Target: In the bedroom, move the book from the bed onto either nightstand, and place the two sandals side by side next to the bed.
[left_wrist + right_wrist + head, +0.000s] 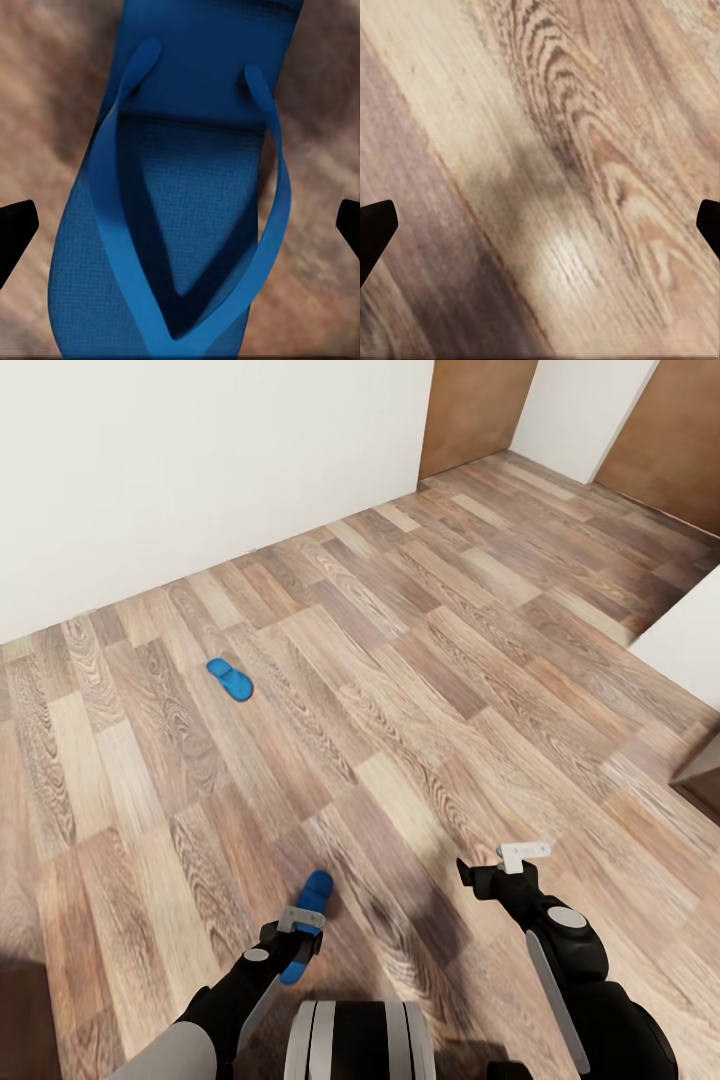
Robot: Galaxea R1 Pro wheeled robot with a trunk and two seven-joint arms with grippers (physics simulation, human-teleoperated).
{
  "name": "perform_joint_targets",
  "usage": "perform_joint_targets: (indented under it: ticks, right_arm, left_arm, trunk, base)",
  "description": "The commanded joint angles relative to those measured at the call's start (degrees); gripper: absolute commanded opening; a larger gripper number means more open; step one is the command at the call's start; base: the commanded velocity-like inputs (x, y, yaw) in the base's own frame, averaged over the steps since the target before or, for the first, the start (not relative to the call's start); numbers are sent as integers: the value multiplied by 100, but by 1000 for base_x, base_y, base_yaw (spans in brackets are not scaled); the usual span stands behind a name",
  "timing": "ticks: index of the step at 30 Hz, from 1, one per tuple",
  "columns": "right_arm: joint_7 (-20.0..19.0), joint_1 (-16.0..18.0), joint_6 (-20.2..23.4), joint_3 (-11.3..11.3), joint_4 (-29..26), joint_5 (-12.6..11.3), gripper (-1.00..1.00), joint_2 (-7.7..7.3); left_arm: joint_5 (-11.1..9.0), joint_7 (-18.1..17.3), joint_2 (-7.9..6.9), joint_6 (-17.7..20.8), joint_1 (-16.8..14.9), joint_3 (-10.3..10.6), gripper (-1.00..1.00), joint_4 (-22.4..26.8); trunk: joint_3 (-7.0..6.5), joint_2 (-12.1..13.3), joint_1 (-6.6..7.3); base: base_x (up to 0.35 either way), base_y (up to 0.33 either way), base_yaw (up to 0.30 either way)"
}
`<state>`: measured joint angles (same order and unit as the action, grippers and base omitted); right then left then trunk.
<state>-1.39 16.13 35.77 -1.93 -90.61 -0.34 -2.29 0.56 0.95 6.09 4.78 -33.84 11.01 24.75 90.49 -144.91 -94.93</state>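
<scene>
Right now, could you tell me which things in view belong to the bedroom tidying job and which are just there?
Job:
- near sandal, under the left end effector, which is open
- far sandal, alone on the floor

Just there:
- wooden floor
- white wall
- brown doors
- right end effector, open over bare floor

Blue sandal (187,225) lies flat on wood floor (322,112), strap side up, straps meeting in a V. Left gripper (180,225) fingertips (15,225) spread wide, one each side, not touching.

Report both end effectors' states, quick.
Left end effector: open, over the near blue sandal, not gripping it.
Right end effector: open, empty.
</scene>
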Motion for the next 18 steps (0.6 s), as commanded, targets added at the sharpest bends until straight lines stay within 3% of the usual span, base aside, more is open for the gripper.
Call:
perform_joint_targets:
  ticks: [1, 9, 14, 18]
  right_arm:
    - [-11, 1, 29, -4, -6, -1, 100, -4]
    - [-11, -7, 27, -8, -7, -1, 100, -8]
    - [-11, -12, 27, -9, -6, -1, 100, -12]
    - [-11, -13, 27, -9, -6, -1, 100, -15]
  left_arm:
    - [6, 10, -3, 33, 0, 21, 100, 12]
    - [6, 10, -3, 32, 0, 18, 100, 12]
    - [6, 10, -3, 32, 0, 21, 100, 12]
    - [6, 10, -3, 31, 0, 20, 100, 12]
  trunk:
    - [26, -3, -1]
    - [26, -3, -1]
    - [137, -9, -14]
    - [137, -9, -14]
  base:
    - [0, 0, 0]
    - [0, 0, 0]
    - [0, 0, 0]
    - [0, 0, 0]
